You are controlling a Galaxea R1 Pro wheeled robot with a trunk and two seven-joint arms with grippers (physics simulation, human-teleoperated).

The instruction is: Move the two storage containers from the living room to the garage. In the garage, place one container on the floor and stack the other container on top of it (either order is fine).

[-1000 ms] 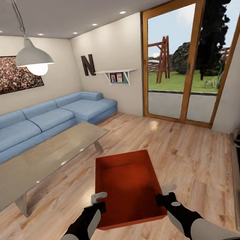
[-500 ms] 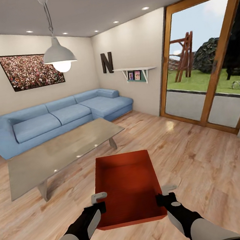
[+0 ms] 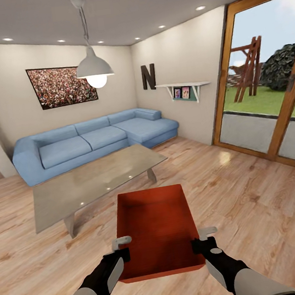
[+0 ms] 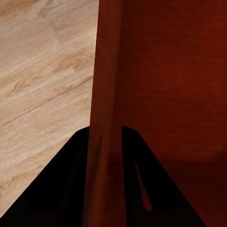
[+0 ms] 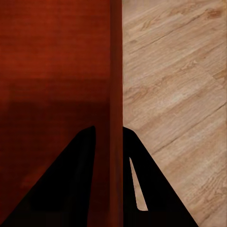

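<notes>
I hold one orange-red storage container (image 3: pixel 157 227) level in front of me, above the light wood plank floor of the living room. My left gripper (image 3: pixel 124 253) is shut on its left wall, and my right gripper (image 3: pixel 197 243) is shut on its right wall. In the left wrist view the dark fingers (image 4: pixel 71 184) straddle the thin red wall (image 4: pixel 104 118). The right wrist view shows the same clamp, fingers (image 5: pixel 71 184) on either side of the wall (image 5: pixel 116 94). The bin is empty inside.
A glass-topped table (image 3: pixel 91 182) stands ahead to the left, with a blue corner sofa (image 3: pixel 95 140) behind it. A pendant lamp (image 3: pixel 93 70) hangs over the table. Wood-framed glass doors (image 3: pixel 266 94) fill the right wall. Open plank floor (image 3: pixel 248 208) lies to the right.
The whole view has swung left: sofa, table and lamp slid rightward in the picture and the right-hand shelving left view. The container and both grippers keep their place before me.
</notes>
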